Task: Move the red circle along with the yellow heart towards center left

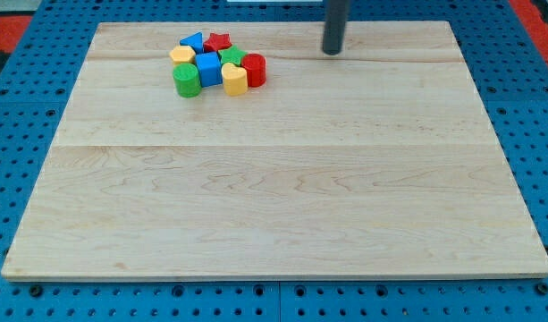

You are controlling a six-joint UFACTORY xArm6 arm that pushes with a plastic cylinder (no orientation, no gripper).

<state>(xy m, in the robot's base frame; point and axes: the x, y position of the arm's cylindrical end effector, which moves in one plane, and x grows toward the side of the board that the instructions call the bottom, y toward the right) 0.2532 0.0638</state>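
Illumination bright and even across the wooden board. Shadows short and soft beneath the block cluster. No glare noted. Focus slightly soft overall; resolution low. The board's edges taper toward the view's top.

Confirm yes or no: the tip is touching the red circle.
No. My tip stands apart, toward the view's right of the red circle, with bare board between them.

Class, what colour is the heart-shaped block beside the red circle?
Yellow heart-shaped block, seen in the camera view.
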